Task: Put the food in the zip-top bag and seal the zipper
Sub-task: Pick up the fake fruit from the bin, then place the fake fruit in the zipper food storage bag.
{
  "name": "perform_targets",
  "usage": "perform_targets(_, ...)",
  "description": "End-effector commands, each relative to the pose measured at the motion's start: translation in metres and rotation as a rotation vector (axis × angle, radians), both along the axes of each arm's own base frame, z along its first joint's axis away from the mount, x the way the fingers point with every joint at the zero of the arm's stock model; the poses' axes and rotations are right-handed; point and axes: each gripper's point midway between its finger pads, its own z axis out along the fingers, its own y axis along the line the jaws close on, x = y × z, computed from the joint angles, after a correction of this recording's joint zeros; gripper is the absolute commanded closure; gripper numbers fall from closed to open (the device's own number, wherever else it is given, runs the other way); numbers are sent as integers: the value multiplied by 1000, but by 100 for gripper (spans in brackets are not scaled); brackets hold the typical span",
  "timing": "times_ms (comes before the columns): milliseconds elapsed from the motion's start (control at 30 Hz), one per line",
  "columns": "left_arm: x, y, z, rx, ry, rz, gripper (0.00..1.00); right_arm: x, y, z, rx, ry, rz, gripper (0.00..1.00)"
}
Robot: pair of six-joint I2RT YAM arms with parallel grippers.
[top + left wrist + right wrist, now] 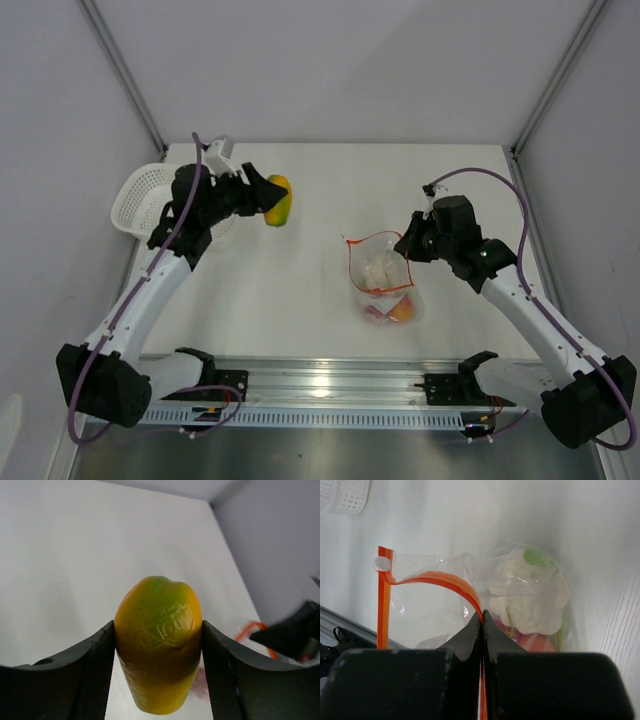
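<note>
My left gripper [268, 200] is shut on the yellow-orange mango [279, 200] and holds it above the table at the back left, well left of the bag; the mango [159, 642] fills the gap between the black fingers [95, 675]. The clear zip-top bag [382, 278] lies mid-table with its mouth open. My right gripper [406, 245] is shut on the red-orange zipper strip [440, 582] at the bag's right mouth edge. Inside the bag are white-and-green vegetable pieces [532, 592], a red-orange round fruit [400, 310] and something red, partly hidden.
A white mesh basket [142, 196] stands at the back left, behind my left arm; its corner shows in the right wrist view [345, 495]. A metal rail [320, 395] runs along the near edge. Grey walls close in on both sides.
</note>
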Motion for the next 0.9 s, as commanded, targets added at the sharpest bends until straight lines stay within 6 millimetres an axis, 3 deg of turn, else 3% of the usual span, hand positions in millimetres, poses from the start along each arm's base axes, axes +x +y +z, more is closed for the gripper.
perform_targets(0,-51,-58,50,-143,-116,-252,99,-1,-3,32,22,-62,-55,100)
perform_targets(133,-103,-120,62,-203,-127,-473,100,-6,-1,30,23,-48,-67,100)
perform_targets(267,-154,-178,51,-231,-126,-666,99,-12,-3,28,33,-53,-87,100)
perform_targets(300,-149,-180,48,-225,-132,-654,99,-13,-3,27,36,-48,-88,100)
perform_targets(333,-164,-192,45,-226,-128,-700,99,-14,-2,29,43,-51,-88,100)
perform_targets(500,-180,-225,34,-197,-130,-752,100,-18,-3,35,40,-52,-92,100)
perform_targets(633,-173,-236,23,-197,-73,-716,99,-22,-4,38,52,-57,-97,100)
perform_targets(700,-170,-244,28,-222,-80,-724,99,-22,-4,38,58,-57,-101,100)
perform_targets(867,-154,-253,19,-190,-37,-680,99,-22,-4,37,55,-57,-96,100)
